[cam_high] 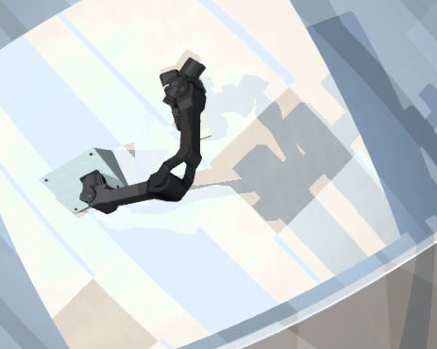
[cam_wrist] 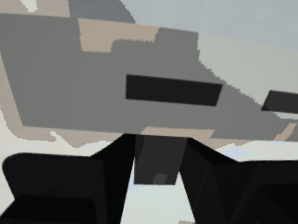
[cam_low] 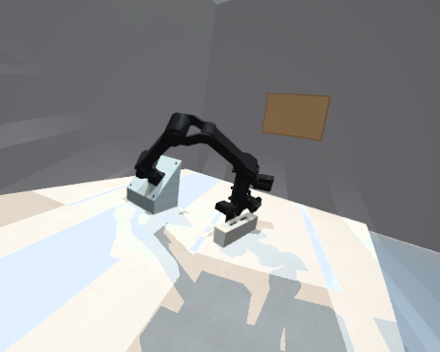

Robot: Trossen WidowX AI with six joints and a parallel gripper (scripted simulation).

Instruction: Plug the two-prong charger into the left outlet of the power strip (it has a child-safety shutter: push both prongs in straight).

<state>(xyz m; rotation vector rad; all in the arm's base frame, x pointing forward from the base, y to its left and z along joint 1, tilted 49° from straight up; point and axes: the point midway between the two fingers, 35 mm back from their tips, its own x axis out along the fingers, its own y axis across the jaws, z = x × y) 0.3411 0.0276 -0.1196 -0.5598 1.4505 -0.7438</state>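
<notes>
My gripper (cam_wrist: 154, 133) (cam_low: 235, 210) (cam_high: 174, 94) is shut on the dark grey two-prong charger (cam_wrist: 159, 159), which sits upright between the two black fingers. The pale power strip (cam_low: 227, 234) (cam_wrist: 75, 90) lies on the table right under the gripper. In the wrist view its top face fills the upper half, with one dark outlet slot (cam_wrist: 173, 90) just ahead of the charger and a second slot (cam_wrist: 280, 100) at the right edge. The prongs are hidden behind the charger body, so I cannot tell whether they touch the strip. In the top view the arm covers nearly all of the strip.
The arm's base stands on a grey wedge-shaped mount (cam_high: 68, 172) (cam_low: 168, 192) to the left of the strip. A brown panel (cam_low: 296, 116) hangs on the far wall. The table edge (cam_high: 344, 278) runs along the lower right.
</notes>
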